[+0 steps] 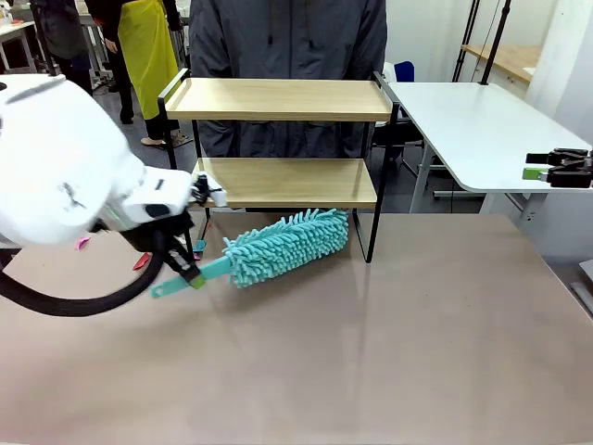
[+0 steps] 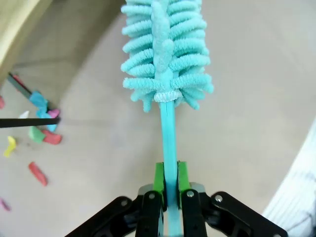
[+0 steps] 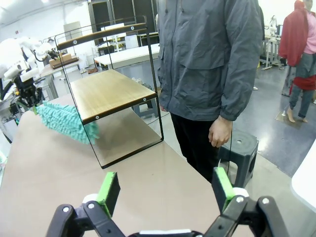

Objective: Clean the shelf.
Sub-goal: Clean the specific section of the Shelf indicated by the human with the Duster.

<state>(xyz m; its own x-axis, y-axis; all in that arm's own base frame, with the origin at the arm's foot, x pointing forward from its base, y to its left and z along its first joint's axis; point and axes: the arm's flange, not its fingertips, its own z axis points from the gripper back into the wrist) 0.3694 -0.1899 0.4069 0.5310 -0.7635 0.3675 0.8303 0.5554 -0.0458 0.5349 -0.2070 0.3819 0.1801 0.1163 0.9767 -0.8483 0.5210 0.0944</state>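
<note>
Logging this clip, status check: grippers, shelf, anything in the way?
Left gripper shut on duster handle. Right gripper open, empty. Duster head beneath lower board of shelf. Person stands close behind it.

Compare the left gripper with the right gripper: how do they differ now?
The left gripper is shut on the handle of the duster; the right gripper is open and holds nothing. The left gripper is close to the shelf, at its left end; the right gripper is far off to the right, apart from it. Both are black with green pads.
</note>
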